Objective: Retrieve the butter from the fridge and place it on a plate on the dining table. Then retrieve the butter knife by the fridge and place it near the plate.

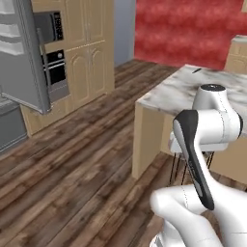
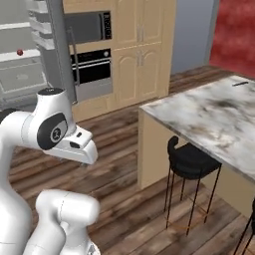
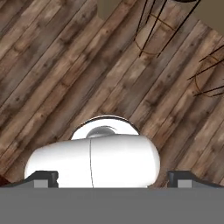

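1. My claw (image 3: 112, 177) is released, its two tips spread far apart at the edges of the hand view with nothing between them. It points down at the wooden floor (image 3: 52, 78), and the wire legs of a black stool (image 2: 191, 162) show just ahead of it.

2. The fridge (image 1: 21, 58) stands well off to the claw's left with its door swung open. In the right base view I can see its white shelves and a small red ball (image 2: 19, 52) on one. The butter I cannot pick out from here, so I judge it sits somewhere on those shelves.

3. The dining table (image 2: 219, 117) lies close on the claw's right. Far across its marble top lies a slim dark thing (image 2: 240, 83), possibly the butter knife, but it is too small to tell. I see no plate on the part in view.

4. I judge the butter will be light, soft and a bit slippery. I would take it across its short width, at mid-length, with a gentle squeeze so it does not dent or squirt out.

5. The retrieval looks not yet begun.
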You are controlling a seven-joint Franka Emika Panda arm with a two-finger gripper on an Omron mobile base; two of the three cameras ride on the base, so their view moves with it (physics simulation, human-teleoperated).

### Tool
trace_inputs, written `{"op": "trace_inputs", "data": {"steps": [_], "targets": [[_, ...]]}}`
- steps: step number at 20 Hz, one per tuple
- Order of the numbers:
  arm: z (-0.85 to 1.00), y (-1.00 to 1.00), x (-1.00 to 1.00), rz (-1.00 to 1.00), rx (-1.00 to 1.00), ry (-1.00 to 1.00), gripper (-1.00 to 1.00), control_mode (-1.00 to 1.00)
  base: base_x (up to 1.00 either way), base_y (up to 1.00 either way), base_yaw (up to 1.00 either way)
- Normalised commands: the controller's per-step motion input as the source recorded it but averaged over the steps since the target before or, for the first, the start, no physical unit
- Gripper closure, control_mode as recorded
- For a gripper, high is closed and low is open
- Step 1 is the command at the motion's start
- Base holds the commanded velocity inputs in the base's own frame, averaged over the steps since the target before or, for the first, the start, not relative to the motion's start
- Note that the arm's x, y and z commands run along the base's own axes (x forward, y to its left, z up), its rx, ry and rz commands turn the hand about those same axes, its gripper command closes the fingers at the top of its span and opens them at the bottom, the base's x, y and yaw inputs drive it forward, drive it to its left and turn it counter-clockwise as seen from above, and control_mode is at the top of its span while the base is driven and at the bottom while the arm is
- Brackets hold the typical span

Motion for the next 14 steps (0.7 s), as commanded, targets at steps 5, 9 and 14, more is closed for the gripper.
{"op": "trace_inputs", "data": {"steps": [5,9,14], "targets": [[0.00,0.00,0.00,0.00,0.00,0.00,-1.00,1.00,0.61,0.98,-0.42],[0.00,0.00,0.00,0.00,0.00,0.00,-1.00,1.00,0.57,0.99,-0.51],[0.00,0.00,0.00,0.00,0.00,0.00,-1.00,1.00,0.59,0.98,-0.52]]}}
